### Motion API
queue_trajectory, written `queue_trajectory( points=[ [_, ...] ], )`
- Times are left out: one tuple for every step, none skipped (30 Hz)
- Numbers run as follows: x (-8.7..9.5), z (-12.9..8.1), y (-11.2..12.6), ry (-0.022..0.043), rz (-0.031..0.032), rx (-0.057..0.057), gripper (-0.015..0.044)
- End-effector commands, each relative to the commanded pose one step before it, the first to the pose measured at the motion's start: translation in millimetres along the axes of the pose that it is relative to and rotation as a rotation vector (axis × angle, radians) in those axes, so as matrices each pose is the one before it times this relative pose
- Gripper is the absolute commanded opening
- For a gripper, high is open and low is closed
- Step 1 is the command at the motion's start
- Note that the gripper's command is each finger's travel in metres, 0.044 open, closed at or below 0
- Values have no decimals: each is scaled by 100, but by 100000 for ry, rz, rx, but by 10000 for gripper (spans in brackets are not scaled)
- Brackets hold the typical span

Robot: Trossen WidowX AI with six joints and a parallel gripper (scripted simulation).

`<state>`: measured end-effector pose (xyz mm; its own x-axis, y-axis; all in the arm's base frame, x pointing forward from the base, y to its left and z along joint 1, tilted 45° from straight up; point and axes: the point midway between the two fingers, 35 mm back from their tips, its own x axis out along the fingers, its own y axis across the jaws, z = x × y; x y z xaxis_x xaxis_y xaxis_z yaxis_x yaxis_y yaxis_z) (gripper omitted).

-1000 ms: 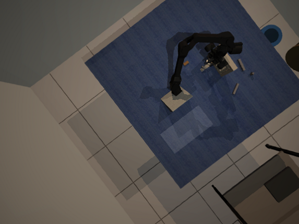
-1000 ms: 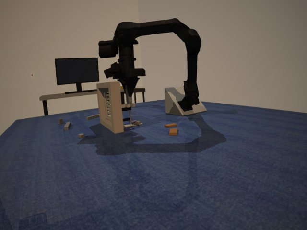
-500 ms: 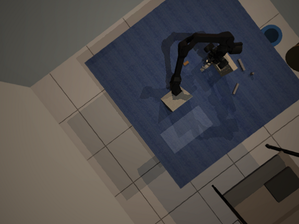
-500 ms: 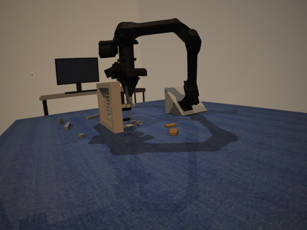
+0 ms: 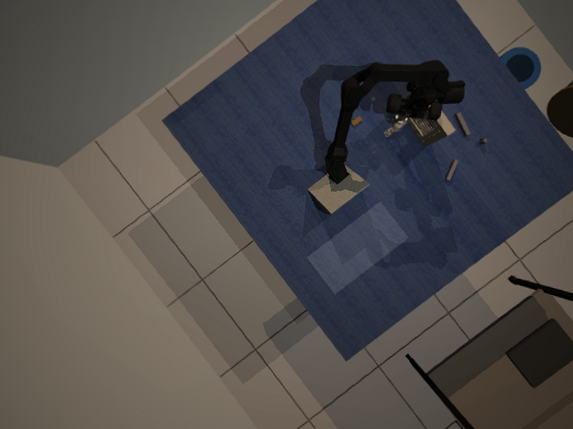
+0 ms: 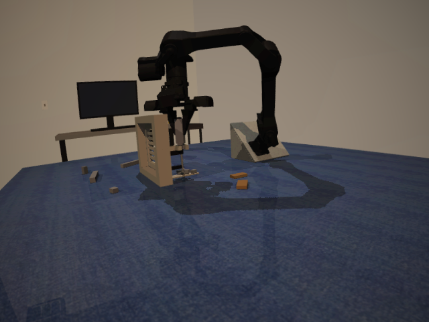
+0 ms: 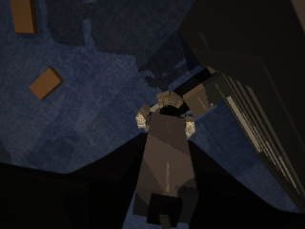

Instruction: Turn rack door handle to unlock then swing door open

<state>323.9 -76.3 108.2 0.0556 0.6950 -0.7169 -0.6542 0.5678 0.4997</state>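
Note:
The rack [image 6: 162, 149] [image 7: 238, 57] is an upright beige frame with slats inside. Its door's upright grey handle [image 6: 179, 129] [image 7: 166, 174] stands beside the frame, above pale brackets and a thin rod. My gripper [image 6: 179, 133] [image 7: 165, 143] points down and is shut on the handle, one finger on each side. In the wrist view the handle runs up the picture between the fingers, and the rack slants across the upper right, so the gripper is angled to the rack. The door panel is mostly hidden, and its opening angle cannot be told.
Orange blocks [image 6: 238, 175] [image 6: 242, 184] [image 7: 46, 83] lie on the blue rug [image 5: 264, 121] near the rack. Grey bars [image 5: 461, 123] [image 5: 451, 170] and small blocks [image 6: 113, 190] lie on its other side. The arm's base stands on a pale wedge [image 5: 337, 198] [image 6: 238, 141].

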Motion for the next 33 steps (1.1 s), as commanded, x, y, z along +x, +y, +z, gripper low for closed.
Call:
queue_trajectory(
  points=[
    [34,-33,5,-37,186,-22797,14],
    [0,0,0,0,1,-4928,14],
    [0,0,0,0,1,-4928,14],
    [0,0,0,0,1,-4928,14],
    [0,0,0,0,1,-4928,14],
    [0,0,0,0,1,-4928,14],
    [0,0,0,0,1,-4928,14],
    [0,0,0,0,1,-4928,14],
    [0,0,0,0,1,-4928,14],
    [0,0,0,0,1,-4926,14],
    [0,0,0,0,1,-4928,14],
    [0,0,0,0,1,-4928,14],
    [0,0,0,0,1,-4928,14],
    [0,0,0,0,1,-4928,14],
    [0,0,0,0,0,-4928,14],
    [0,0,0,0,0,-4928,14],
    [0,0,0,0,0,-4928,14],
    [0,0,0,0,0,-4927,14],
    [0,0,0,0,0,-4048,14],
    [0,0,0,0,0,-2429,14],
    [0,0,0,0,0,-810,14],
    [0,0,0,0,0,0,14],
    [0,0,0,0,0,0,14],
    [0,0,0,0,0,0,14],
    [0,0,0,0,0,0,14],
    [0,0,0,0,0,0,14],
    [0,0,0,0,0,0,14],
    [0,0,0,0,0,0,14],
    [0,0,0,0,0,0,14],
    [0,0,0,0,0,0,14],
    [0,0,0,0,0,0,14],
    [0,0,0,0,0,0,14],
    [0,0,0,0,0,0,14]
  ],
)
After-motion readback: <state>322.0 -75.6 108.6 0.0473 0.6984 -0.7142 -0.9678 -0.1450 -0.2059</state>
